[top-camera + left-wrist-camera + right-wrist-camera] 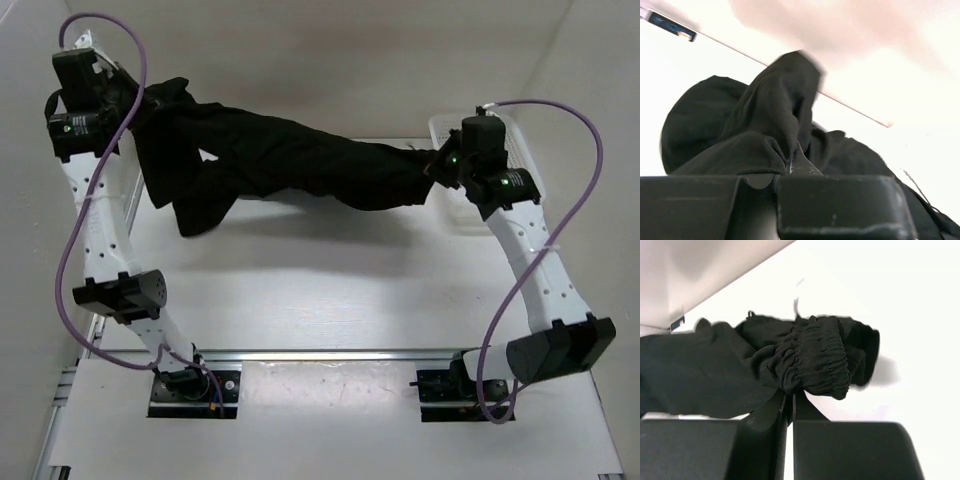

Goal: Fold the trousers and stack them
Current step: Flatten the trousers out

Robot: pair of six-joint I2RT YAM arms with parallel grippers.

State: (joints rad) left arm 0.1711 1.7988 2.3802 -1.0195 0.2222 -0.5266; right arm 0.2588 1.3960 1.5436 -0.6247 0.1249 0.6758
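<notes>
Trousers (290, 160) stretched — left end effector (143, 102), right end effector (432, 166) clamped.

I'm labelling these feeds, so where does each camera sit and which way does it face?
Top external: above and behind the bases, looking down at the table; both arms show, the trousers strung between.
Left wrist: looks along the left gripper, shut on bunched cloth.
Right wrist: looks along the right gripper, shut on a gathered elastic edge.
Shared: all see the trousers.
</notes>
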